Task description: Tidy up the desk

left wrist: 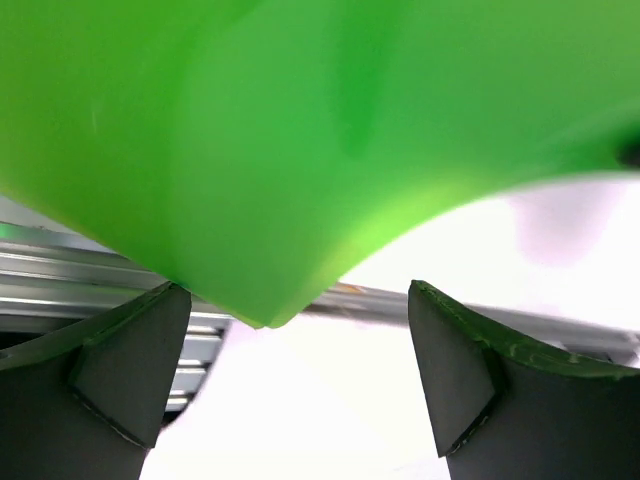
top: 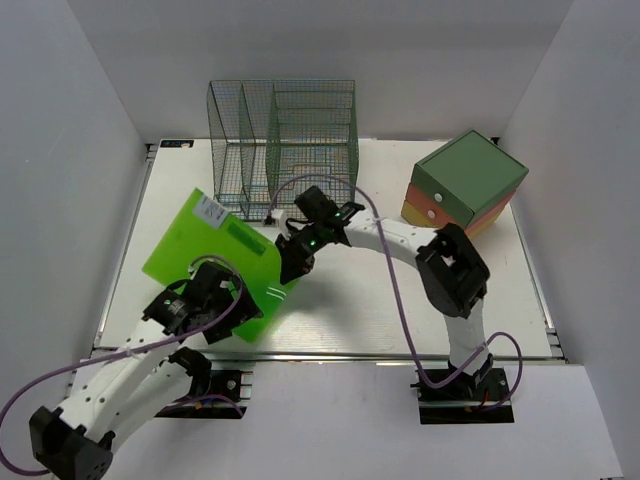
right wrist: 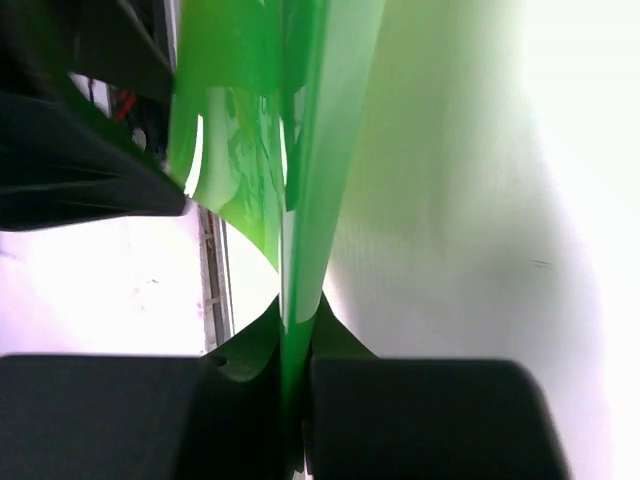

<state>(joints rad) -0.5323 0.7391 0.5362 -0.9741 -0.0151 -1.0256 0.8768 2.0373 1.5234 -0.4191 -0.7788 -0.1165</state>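
Observation:
A bright green plastic folder [top: 200,250] with a white label lies tilted over the left part of the white desk [top: 400,300]. My right gripper [top: 293,266] is shut on the folder's right edge. In the right wrist view [right wrist: 297,330] the thin green sheet [right wrist: 330,150] runs edge-on between its pads. My left gripper [top: 236,296] is open at the folder's near corner. In the left wrist view [left wrist: 295,300] the folder's corner [left wrist: 300,150] hangs just above and between the spread fingers, and the left finger is close to its underside.
A green wire-mesh rack [top: 285,130] stands at the back centre, just behind the right gripper. A green-topped drawer box [top: 468,180] sits at the back right. The desk's aluminium rail [left wrist: 80,270] runs just in front of the folder.

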